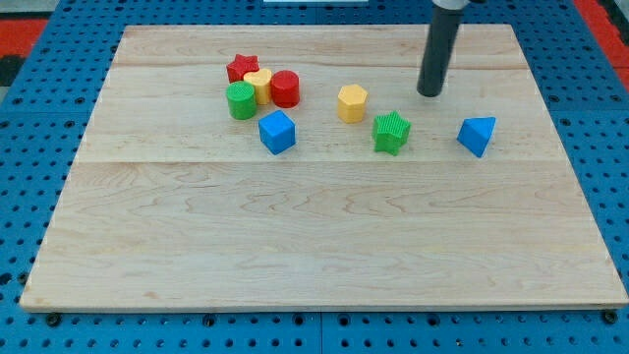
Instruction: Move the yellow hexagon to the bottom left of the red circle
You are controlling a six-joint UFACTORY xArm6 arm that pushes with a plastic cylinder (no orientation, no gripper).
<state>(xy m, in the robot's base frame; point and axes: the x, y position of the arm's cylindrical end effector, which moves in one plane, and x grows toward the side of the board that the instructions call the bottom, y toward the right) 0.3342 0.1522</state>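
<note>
The yellow hexagon (352, 102) stands on the wooden board, right of centre near the view's top. The red circle (285, 88) stands to its left, in a tight cluster with a red star (242, 68), a small yellow block (259, 84) and a green circle (241, 100). My tip (429, 93) rests on the board to the right of the yellow hexagon, apart from it, and above and right of the green star (391, 132).
A blue cube (277, 131) lies below the red circle. A blue triangular block (477, 135) lies at the right. The wooden board (314, 246) sits on a blue perforated table.
</note>
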